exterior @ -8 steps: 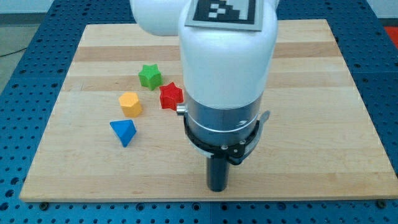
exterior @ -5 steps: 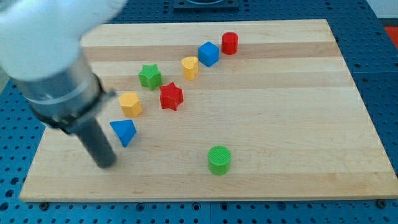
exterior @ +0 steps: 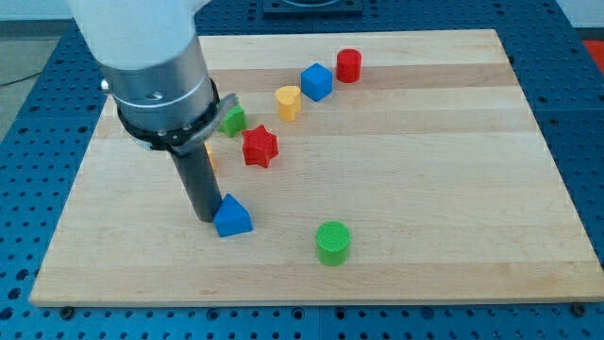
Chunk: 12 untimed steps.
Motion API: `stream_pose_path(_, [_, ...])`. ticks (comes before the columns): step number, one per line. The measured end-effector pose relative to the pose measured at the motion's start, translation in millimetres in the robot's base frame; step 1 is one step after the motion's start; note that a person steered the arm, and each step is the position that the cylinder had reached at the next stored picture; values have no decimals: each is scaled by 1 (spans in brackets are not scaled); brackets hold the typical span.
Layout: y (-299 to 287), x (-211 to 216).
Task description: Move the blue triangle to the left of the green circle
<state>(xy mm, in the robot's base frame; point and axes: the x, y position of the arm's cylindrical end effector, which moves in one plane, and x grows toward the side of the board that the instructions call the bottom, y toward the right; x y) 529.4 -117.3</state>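
Blue triangle (exterior: pixel 232 216) now rightward, orange block mostly behind my tip (exterior: pixel 206 218).

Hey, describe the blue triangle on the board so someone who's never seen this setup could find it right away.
Start at the wooden board and look toward the view's bottom, left of centre, where my tip comes down. The blue triangle sits right against the tip on its right side, with the green circle further to the view's right. The other blue piece, the blue cube, sits near the view's top and is boxy, not pointed.
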Motion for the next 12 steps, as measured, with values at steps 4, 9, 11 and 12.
stream_pose_path(4, [60,23])
stream_pose_path(9, [72,35])
stream_pose_path(11, [45,87])
stream_pose_path(12, [49,89])
